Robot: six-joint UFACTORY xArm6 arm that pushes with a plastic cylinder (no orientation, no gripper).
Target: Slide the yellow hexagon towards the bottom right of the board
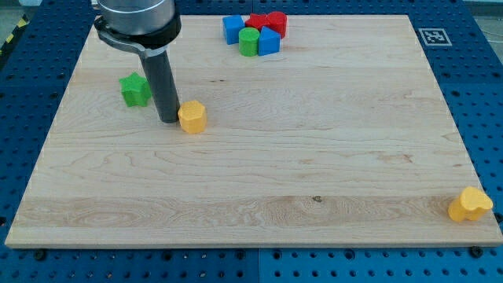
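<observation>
Nearest, a yellow heart-like block (470, 205) is sitting at the counter's (314, 189) bottom-right corner. Mid-left, the yellow hexagon (192, 116) is lying w/ my tip (168, 120) just on its left, apparently touching. The rod's standing upright – no end effector jaws, nothing gripped. Green star (135, 89) left of rod. Far top – blue, red, green cluster (256, 33).

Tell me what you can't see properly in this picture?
- Red blocks at the camera view's top: the blue blocks and green cylinder crowd them, so their shapes are unclear.
- My tip: whether it touches the yellow hexagon is too close to tell.
- The arm above the rod: cut off by the view's top edge.
</observation>
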